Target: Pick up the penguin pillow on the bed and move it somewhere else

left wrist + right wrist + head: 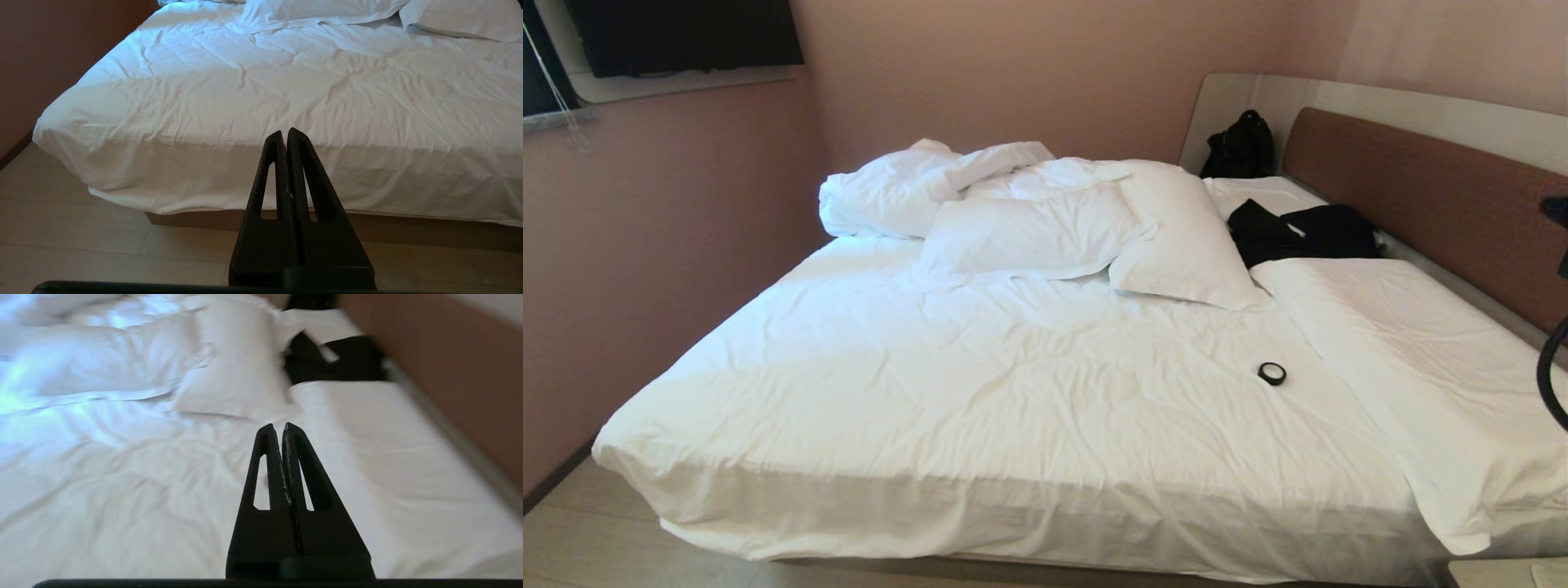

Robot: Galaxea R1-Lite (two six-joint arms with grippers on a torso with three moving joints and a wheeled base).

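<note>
The penguin pillow shows in none of the views. The bed (931, 392) fills the head view, with rumpled white sheets and a brown headboard (1421, 188) on the right. My right gripper (278, 426) hovers over the bed's right half, pointing toward the white pillows, shut with nothing between its fingers. My left gripper (284, 132) hangs low over the floor in front of the bed's near edge (261, 171), also shut and empty. Of my two arms, only a bit of the right one appears in the head view.
Two plain white pillows (1029, 233) (1184, 237) and a bunched duvet (898, 192) lie at the far side. Black clothing (1298, 233) and a black bag (1241, 147) sit near the headboard. A black tape roll (1272, 373) rests on the sheet. A wall borders the left.
</note>
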